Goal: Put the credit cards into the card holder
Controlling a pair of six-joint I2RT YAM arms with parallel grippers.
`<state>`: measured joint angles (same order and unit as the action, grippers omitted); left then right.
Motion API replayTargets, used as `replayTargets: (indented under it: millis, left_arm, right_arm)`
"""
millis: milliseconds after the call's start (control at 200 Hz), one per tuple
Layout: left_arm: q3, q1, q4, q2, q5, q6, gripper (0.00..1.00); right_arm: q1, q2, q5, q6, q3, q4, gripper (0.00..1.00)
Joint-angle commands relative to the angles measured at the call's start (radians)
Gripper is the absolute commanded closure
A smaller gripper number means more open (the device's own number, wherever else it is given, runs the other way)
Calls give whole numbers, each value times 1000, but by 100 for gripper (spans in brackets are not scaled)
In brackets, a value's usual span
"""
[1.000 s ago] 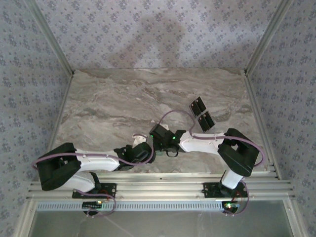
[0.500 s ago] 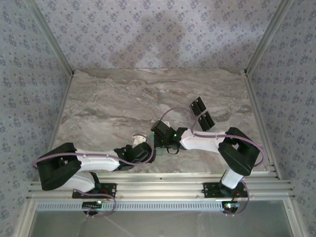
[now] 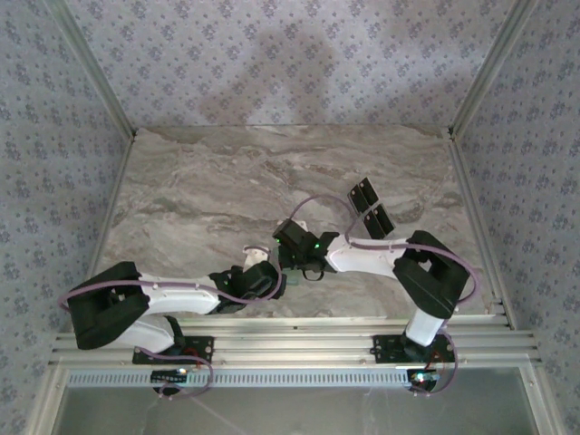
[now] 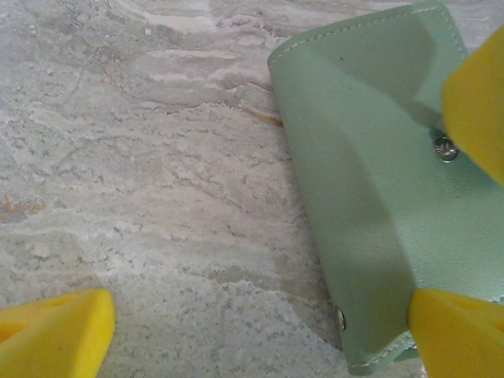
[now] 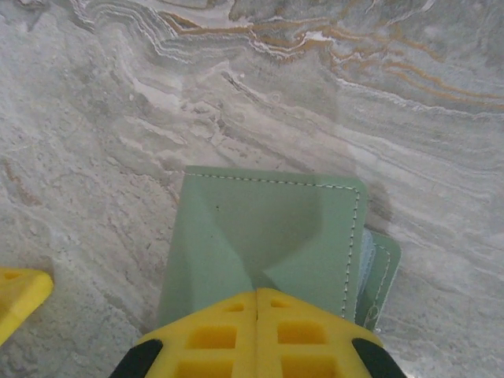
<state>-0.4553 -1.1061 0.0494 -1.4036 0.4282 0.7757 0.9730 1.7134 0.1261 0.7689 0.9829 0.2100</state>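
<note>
Over the card holder (image 5: 268,228) the right gripper (image 5: 257,303) moves with its yellow fingers pressed together, tips down over the green cover and nothing pinched between them. The left gripper (image 4: 256,331) stands wide open, one finger at the holder's corner and the other well off to its side over the bare marble table (image 4: 157,197).

The likely trouble is sliding: the marble looks smooth, so a push from shut fingers could skate the holder away or turn it. The open finger might then catch the whole pouch rather than one layer, and a lifted flap may fall shut again.

The cards (image 3: 362,193) lie well away from the holder, farther back and to its right (none in either pincer).

The holder is pale sage green with stitched edges, a metal snap stud (image 4: 445,148), and a second layer peeking out at one side.
</note>
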Motion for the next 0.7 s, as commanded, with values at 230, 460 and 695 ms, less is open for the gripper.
replayTargets:
  millis: [230,460,695]
  left_arm:
    - [48,16,-11,-63,-106,39,3]
    - [46,15,-6,-69,-106,39,3]
    - [45,15,-6,-72,-108,38,3]
  right_arm:
    - [-10,42,-2,-17,11,-14,100]
    - [13,35,-5,1,-25,-24,100]
    - [53,19,10,21,-41,-22,100]
